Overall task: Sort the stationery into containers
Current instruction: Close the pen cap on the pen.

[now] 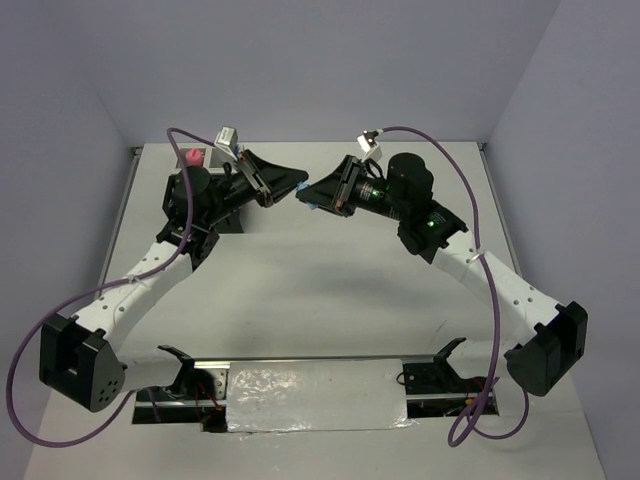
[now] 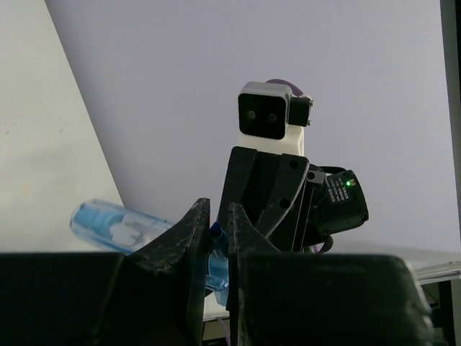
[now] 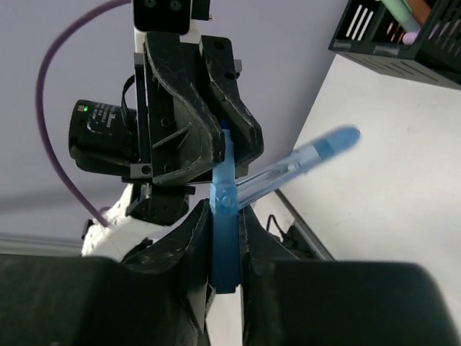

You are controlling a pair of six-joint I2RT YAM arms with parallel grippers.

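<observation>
A blue stationery piece (image 3: 225,245), a flat blue bar with a clear blue arm (image 3: 310,158) hinged to it, is held in the air between both grippers. My right gripper (image 3: 225,216) is shut on one end of the bar. My left gripper (image 2: 218,231) is shut on the other end, its blue tip (image 2: 215,232) showing between the fingers, the clear arm (image 2: 115,225) sticking out to the left. In the top view the two grippers (image 1: 300,190) (image 1: 320,196) meet tip to tip over the back middle of the table. The black organizer (image 3: 403,32) holds markers.
The organizer also shows in the top view behind the left arm (image 1: 205,157), with a pink cap (image 1: 188,157) at its left. The white table (image 1: 330,290) spreads in front of the arms. Grey walls close the back and sides.
</observation>
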